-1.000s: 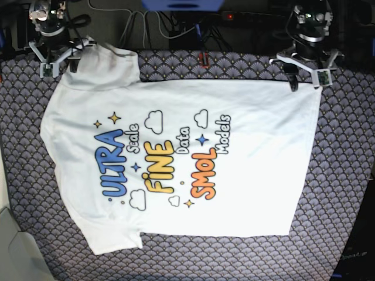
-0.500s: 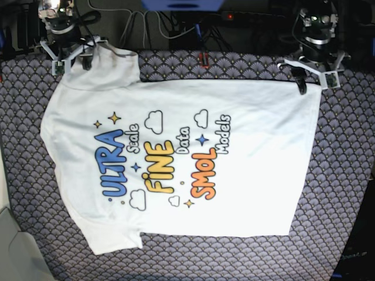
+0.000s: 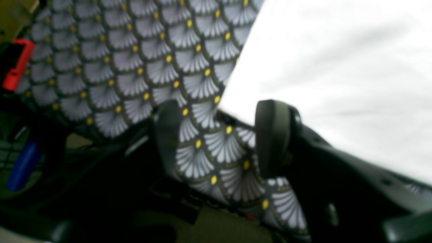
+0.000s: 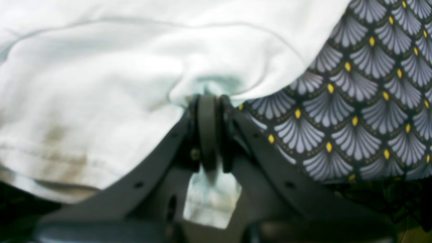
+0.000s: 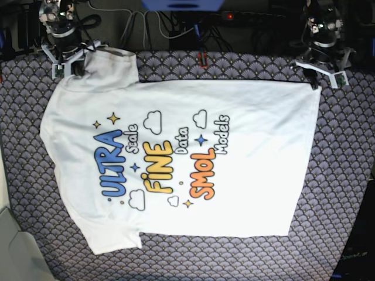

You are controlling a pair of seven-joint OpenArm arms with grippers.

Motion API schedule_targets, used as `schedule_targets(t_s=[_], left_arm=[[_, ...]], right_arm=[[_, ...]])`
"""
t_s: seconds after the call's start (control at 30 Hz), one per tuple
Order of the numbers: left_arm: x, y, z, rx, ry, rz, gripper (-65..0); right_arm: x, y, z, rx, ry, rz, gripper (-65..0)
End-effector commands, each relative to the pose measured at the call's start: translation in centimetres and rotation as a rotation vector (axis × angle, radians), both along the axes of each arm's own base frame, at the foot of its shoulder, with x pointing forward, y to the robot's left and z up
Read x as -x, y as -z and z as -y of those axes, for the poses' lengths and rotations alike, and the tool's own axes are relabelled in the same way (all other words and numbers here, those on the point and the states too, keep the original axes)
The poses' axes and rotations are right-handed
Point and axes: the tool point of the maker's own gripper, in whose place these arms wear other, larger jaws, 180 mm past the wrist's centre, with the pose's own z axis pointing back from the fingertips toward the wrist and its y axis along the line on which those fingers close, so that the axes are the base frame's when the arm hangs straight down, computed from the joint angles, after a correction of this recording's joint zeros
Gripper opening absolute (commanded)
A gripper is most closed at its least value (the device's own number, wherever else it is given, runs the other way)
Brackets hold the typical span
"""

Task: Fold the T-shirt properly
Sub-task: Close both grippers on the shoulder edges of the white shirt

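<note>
The white T-shirt (image 5: 176, 158) lies flat and print-up on the patterned tablecloth (image 5: 345, 175), neck end at the left, hem at the right. My right gripper (image 5: 66, 66) sits at the far left sleeve. In the right wrist view it (image 4: 209, 101) is shut on a bunched fold of the T-shirt (image 4: 101, 84). My left gripper (image 5: 324, 79) is at the far right hem corner. In the left wrist view it (image 3: 219, 135) is open and empty over bare tablecloth (image 3: 135, 67), with the T-shirt's edge (image 3: 337, 67) just beside its right finger (image 3: 273, 135).
Cables and a power strip run behind the table's far edge. A red clip (image 5: 203, 58) sits at that edge and another shows in the left wrist view (image 3: 17, 64). A pale object (image 5: 12, 246) stands at the near left corner.
Both arms have moved a little to the right. My right gripper has closed on the sleeve. My left gripper has moved right to the hem corner.
</note>
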Motion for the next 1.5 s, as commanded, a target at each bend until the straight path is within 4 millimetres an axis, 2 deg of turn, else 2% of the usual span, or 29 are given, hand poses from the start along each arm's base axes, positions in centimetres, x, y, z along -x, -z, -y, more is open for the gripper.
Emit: schedule_targets(t_s=[0.0, 0.3, 0.43, 0.73, 0.83, 0.9, 1.07, 1.17, 1.27, 1.37, 1.47], left_arm=[[-0.5, -0.8, -0.5, -0.021, 0.0, 0.032, -29.8], [-2.7, -0.1, -0.4, 0.006, -0.01, 0.053, -29.8], [-3.0, 0.5, -0.4, 0.017, -0.019, 0.047, -29.8], [-1.9, 3.8, -0.7, 0.051, -0.047, -0.027, -30.2], [-1.5, 4.3, -0.7, 0.056, -0.051, -0.043, -31.2], [-1.5, 4.3, -0.7, 0.056, -0.051, -0.044, -36.8], [-1.3, 4.4, -0.7, 0.056, -0.051, -0.049, -65.0], [-1.3, 4.3, -0.7, 0.055, -0.05, -0.047, -62.9], [-1.3, 4.2, -0.7, 0.053, -0.049, -0.045, -64.8], [-1.4, 4.1, -0.7, 0.052, -0.049, -0.042, -64.5], [-2.2, 2.7, -0.8, 0.039, -0.042, -0.006, -64.5]], right_arm=[[2.1, 1.7, 0.2, 0.004, 0.002, -0.111, -65.0], [2.2, 1.9, 0.1, 0.003, -0.004, -0.117, -65.0], [2.2, 1.9, 0.2, 0.004, -0.003, -0.116, -65.0], [2.2, 1.8, 0.3, 0.007, -0.001, -0.116, -65.0], [2.2, 1.8, 0.3, 0.007, -0.001, -0.116, -65.0], [2.2, 1.8, 0.3, 0.007, -0.001, -0.116, -65.0], [2.0, 1.6, 0.3, 0.009, -0.004, -0.11, -65.0], [2.0, 1.6, 0.3, 0.009, -0.004, -0.109, -65.0], [1.8, 1.4, 0.3, 0.009, -0.005, -0.101, -65.0], [0.9, 0.1, 0.1, 0.014, -0.016, -0.061, -65.0], [-0.4, -1.5, 0.2, 0.033, -0.036, -0.012, -65.0]])
